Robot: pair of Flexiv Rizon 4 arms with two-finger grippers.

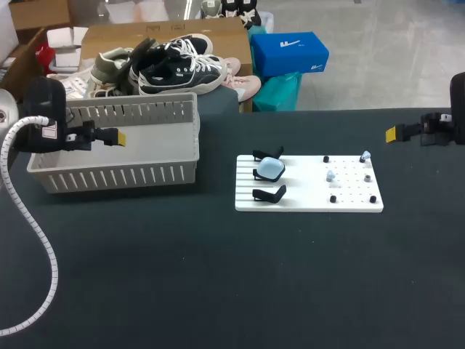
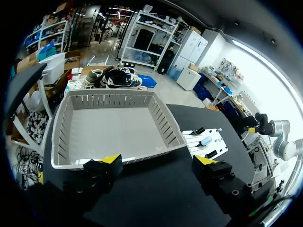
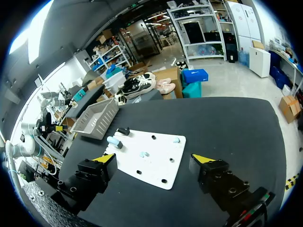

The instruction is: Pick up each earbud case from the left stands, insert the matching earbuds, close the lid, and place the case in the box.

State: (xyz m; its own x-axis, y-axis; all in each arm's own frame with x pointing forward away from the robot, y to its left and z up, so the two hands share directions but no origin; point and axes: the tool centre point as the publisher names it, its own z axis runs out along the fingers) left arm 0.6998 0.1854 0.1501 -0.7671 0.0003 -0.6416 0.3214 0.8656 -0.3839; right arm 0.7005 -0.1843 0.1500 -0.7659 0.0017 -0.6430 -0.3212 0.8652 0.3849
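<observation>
The black table (image 1: 218, 276) spreads under both my arms. At its left rear stands the grey slatted plastic basket (image 1: 116, 174), holding nothing that I can see from my left wrist (image 2: 64, 127). To its right, well apart from it, the flat white rectangular board (image 1: 305, 200) lies on the table, and it shows from both wrists too (image 2: 215, 144) (image 3: 156, 163).

My left claw (image 1: 116, 137) hangs at the basket's left part, its fingers spread wide with nothing between them (image 2: 157, 161); the basket's near wall lies just ahead of the yellow tips. My right claw (image 1: 392, 133) hangs at the table's right side, apart from the board, released as well and holding nothing (image 3: 154, 158), with the board ahead of its tips.

Three small black stands (image 1: 269, 193) sit in a row on the board's left end. The rounded pale blue earbud case (image 1: 271, 169) rests on the middle one, lid shut (image 2: 205, 140) (image 3: 113, 141).

On the board's right half, among short black pegs (image 1: 333, 198), sit two tiny pale blue earbuds (image 1: 365, 155) (image 3: 143, 154), apart from each other.
</observation>
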